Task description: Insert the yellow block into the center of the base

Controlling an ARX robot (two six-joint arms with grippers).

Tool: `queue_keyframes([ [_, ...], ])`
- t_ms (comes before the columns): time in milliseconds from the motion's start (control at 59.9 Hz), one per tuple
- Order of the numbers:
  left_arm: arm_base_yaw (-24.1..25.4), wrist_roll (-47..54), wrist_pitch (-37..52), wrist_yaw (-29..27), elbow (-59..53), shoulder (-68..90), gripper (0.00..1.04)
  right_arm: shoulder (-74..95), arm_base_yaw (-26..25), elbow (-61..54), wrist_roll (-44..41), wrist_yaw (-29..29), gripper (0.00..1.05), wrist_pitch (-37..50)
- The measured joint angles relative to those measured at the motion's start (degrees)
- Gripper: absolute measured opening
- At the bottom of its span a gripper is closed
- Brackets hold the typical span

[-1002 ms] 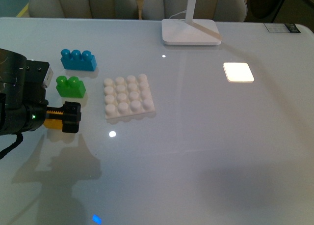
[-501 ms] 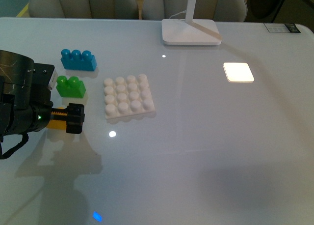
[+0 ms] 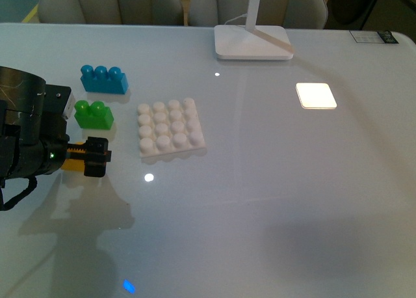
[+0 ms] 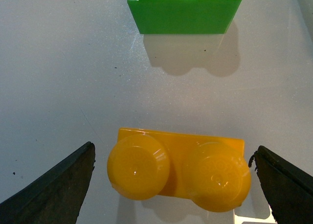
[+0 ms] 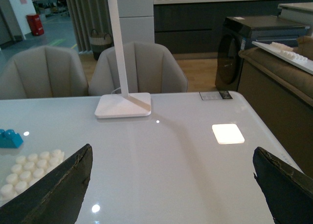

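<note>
Your left gripper (image 3: 92, 156) hangs low at the left side of the desk (image 3: 273, 200). The front view gives you only a sliver of the yellow block (image 4: 178, 171) beneath it. The left wrist view gives you the rest: the block lies flat on the desk, studs up, between the released, spread jaws, which straddle its two short ends. One finger (image 4: 281, 185) looks very close to the block's end, though I cannot tell whether it touches. The green brick (image 4: 185, 11) sits just beyond the block, apart from it.

The front view shows you the whole base (image 3: 170, 129), to the right of the green brick and near the gripper but apart from it. All its studs show white. The blue brick (image 3: 103, 79) lies behind the green one, and the lamp foot (image 3: 252, 42) stands farther back.

Only the right wrist view shows your right gripper (image 5: 171, 185): jaws wide apart, above the desk, grasping nothing.
</note>
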Motion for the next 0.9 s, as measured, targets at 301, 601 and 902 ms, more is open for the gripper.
queue_keyframes([
  [301,-0.5,-1.9,-0.5,-0.3,-0.5,-0.7,0.63,0.0,0.0,0.0,0.0,0.0,0.96,0.0],
  [601,-5.3,-5.9,-2.4,-1.1,-4.4,-8.6,0.63,0.0,0.0,0.0,0.0,0.0,0.96,0.0],
  [902,-16.3,-13.0,-10.8,-5.4,-3.4,-13.7,0.63,0.0,0.0,0.0,0.0,0.0,0.96,0.0],
])
